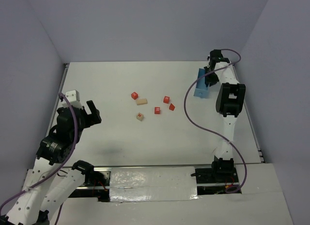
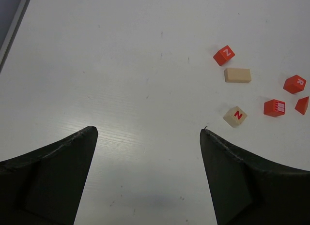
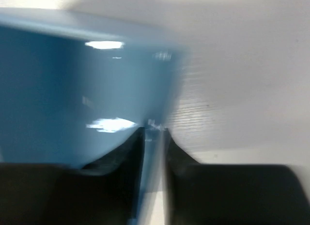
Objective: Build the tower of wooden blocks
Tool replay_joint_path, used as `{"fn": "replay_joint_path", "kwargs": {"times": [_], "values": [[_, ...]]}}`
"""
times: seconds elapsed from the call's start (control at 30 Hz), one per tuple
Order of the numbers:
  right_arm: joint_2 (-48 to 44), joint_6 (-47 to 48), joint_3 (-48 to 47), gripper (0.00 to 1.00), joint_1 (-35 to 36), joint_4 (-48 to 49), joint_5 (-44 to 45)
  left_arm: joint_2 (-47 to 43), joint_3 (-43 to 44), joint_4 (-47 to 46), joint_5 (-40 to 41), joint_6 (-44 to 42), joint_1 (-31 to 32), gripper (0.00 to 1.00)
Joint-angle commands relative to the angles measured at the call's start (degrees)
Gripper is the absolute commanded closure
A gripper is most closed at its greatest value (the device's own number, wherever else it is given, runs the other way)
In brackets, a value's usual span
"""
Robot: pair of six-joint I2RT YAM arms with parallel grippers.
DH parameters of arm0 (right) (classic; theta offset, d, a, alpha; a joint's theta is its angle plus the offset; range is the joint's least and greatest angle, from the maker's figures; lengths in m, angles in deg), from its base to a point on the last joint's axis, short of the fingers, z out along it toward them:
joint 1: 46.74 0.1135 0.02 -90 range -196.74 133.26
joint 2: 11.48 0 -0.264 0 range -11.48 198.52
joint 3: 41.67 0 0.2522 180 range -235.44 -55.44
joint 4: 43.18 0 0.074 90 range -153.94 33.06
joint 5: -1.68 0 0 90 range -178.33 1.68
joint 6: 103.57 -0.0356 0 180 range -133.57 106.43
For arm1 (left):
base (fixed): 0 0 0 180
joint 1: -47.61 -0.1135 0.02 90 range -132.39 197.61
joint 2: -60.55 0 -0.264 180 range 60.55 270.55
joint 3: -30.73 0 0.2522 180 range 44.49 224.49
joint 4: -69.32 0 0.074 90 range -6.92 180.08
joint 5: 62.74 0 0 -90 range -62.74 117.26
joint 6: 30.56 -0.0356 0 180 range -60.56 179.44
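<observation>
Mid-table lie six blocks (image 1: pixel 157 110); left claw (image 2: pixel 149 133) gapes empty, right claw (image 3: pixel 154 130) pinches tray (image 1: pixel 200 88).

We saw a white worktop (image 1: pixel 160 142) closed in by plain, pale grey-violet walls (image 1: pixel 145 22) at the back and on both sides. A crinkled, glossy strip (image 1: pixel 152 181) lay along its near edge. The light was even and the shadows soft.

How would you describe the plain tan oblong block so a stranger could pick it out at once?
On the white table, look left of the light-blue tray to the scattered wooden blocks. At their left end, beside a red cube, lies the tan oblong block: the only long, unmarked one, unlike the lettered tan cube.
</observation>
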Motion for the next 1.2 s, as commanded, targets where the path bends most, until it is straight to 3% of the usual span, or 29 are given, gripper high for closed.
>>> {"fn": "replay_joint_path", "kwargs": {"times": [0.0,0.07,0.1,0.27,0.43,0.53,0.6,0.7,0.87,0.9,0.97,1.0,1.17], "values": [[-0.6,3.9,-4.2,0.78,-0.2,1.1,-1.2,0.9,0.1,-2.2,-0.4,-0.6,0.4,0.01],[-1.1,6.4,-3.5,0.82,-0.2,2.4,-2.9,1.1,0.0,-2.1,-0.1,-0.5,0.4,0.0],[-1.0,7.5,-3.3,0.89,-0.2,3.6,-3.0,1.0,0.1,-2.1,-0.1,-0.5,0.4,0.0],[1.5,13.0,-8.3,0.91,-0.9,4.0,0.0,0.2,0.2,-1.6,1.2,-0.2,1.1,0.01],[4.2,12.6,-11.3,0.88,-3.3,4.2,-1.9,-0.3,-0.1,-1.9,1.4,-0.3,1.4,0.0],[6.0,14.3,-13.3,0.8,-3.3,4.3,-3.0,0.5,0.2,-1.6,1.8,0.0,1.4,0.01],[6.2,14.1,-13.2,0.59,-3.4,6.0,-1.8,0.9,0.3,-1.3,1.9,0.0,1.5,0.01],[6.2,13.5,-13.5,0.53,-3.4,6.2,-2.0,0.8,0.0,-1.8,1.6,-0.4,1.5,0.0],[2.2,10.2,-12.7,0.3,-3.4,7.9,1.0,1.1,0.0,-2.2,0.8,-0.6,1.5,0.01],[1.2,9.0,-12.6,0.2,-3.4,8.1,1.8,1.2,-0.1,-2.1,0.7,-0.7,1.5,0.01],[-1.9,8.0,-12.4,0.13,-3.3,7.9,2.1,1.2,-0.1,-2.2,0.5,-0.8,1.5,0.01],[-3.0,6.9,-12.6,0.05,-3.4,7.5,2.1,1.2,-0.1,-2.2,0.5,-0.8,1.5,0.0],[-11.1,3.3,-13.0,0.0,-3.3,6.1,3.8,0.3,-0.2,-2.3,0.5,-0.9,1.5,0.01]]}}
